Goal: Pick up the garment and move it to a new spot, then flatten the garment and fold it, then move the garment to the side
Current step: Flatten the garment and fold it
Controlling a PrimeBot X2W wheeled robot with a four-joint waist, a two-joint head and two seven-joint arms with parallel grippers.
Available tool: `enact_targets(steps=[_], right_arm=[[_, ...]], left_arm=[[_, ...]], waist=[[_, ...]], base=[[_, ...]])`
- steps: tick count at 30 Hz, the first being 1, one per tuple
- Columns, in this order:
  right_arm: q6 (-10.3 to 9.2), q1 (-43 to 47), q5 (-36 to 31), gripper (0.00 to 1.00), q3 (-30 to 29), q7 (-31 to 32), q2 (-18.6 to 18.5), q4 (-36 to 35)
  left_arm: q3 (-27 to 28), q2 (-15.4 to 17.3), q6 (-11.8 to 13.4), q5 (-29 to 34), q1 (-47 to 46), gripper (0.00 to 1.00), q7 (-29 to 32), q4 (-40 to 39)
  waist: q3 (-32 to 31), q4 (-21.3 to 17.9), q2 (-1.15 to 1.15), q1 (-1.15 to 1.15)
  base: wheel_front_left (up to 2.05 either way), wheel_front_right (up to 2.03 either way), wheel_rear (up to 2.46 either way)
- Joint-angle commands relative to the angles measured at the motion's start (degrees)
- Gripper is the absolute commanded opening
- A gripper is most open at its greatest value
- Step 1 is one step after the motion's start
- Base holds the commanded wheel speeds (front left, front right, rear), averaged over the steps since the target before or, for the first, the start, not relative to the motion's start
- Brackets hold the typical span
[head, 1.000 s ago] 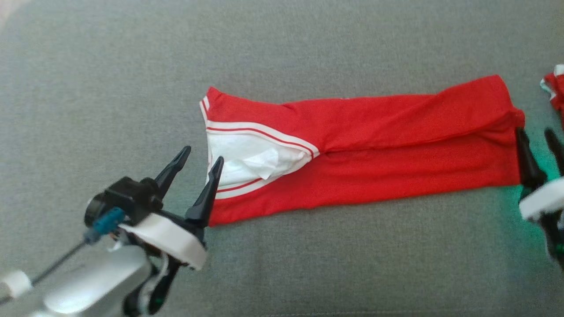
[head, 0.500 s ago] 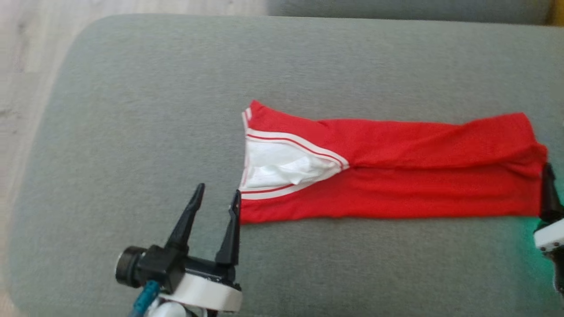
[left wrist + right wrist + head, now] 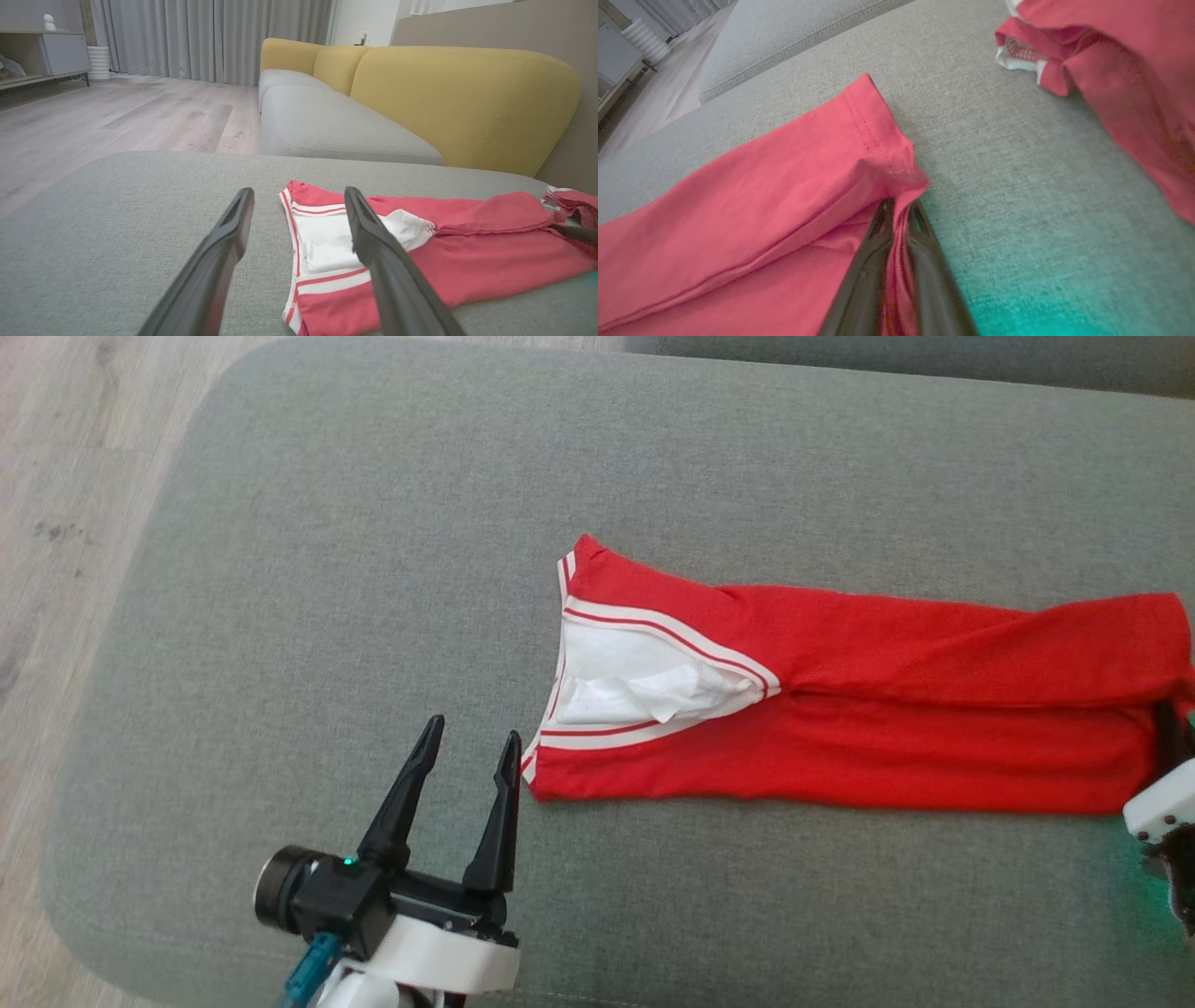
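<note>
The jaws of the right gripper (image 3: pixel 901 205) are pressed together on the hem of the red garment (image 3: pixel 887 747), at its right end. The jaws of the left gripper (image 3: pixel 474 728) stand wide open and hold nothing, with the tips just beside the near left corner at the collar end. The garment lies on the grey cushion (image 3: pixel 355 569) with its long axis left to right. I judge that each arm is nearest to its own end for the fold.

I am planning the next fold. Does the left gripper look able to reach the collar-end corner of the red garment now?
Probably yes. The left gripper stands open beside the red garment, almost touching its collar-end corner. Only bare grey cushion lies between them; nothing seems to block the way.
</note>
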Motion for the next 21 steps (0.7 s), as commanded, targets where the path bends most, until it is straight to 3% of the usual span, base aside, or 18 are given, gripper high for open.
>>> enact_targets(steps=[1,6,13,17,21], right_arm=[[0.21,0.2,-0.2,0.0,1.6,0.5,-0.6,-1.4],[0.21,1.3,0.6,0.0,0.7,-0.8,-2.0,-2.7],[0.21,2.5,2.3,0.0,-3.5,-0.2,-7.6,-6.3],[0.21,2.8,4.6,0.0,-4.8,2.7,-7.4,-13.7],[0.21,3.7,5.7,0.0,-4.1,5.9,-3.7,-24.2]], left_arm=[[3.1,-0.5,-0.8,0.9,-0.3,1.0,-0.5,-1.1],[4.5,-1.6,-2.5,2.0,0.4,1.0,-0.5,-0.2],[7.0,-2.3,-4.3,3.7,1.4,1.0,-0.5,0.2],[7.9,-2.8,-5.0,4.4,2.0,1.0,-0.5,0.3],[8.6,-3.3,-5.9,4.9,2.5,1.0,-0.5,0.8]], waist=[[-0.3,-0.3,0.0,0.0],[-1.1,-1.0,0.0,0.0],[-2.1,-2.4,0.0,0.0],[-2.8,-3.3,0.0,0.0],[-3.8,-3.8,0.0,0.0]], base=[[0.0,0.0,0.0],[0.0,0.0,0.0],[0.0,0.0,0.0],[0.0,0.0,0.0],[0.0,0.0,0.0]])
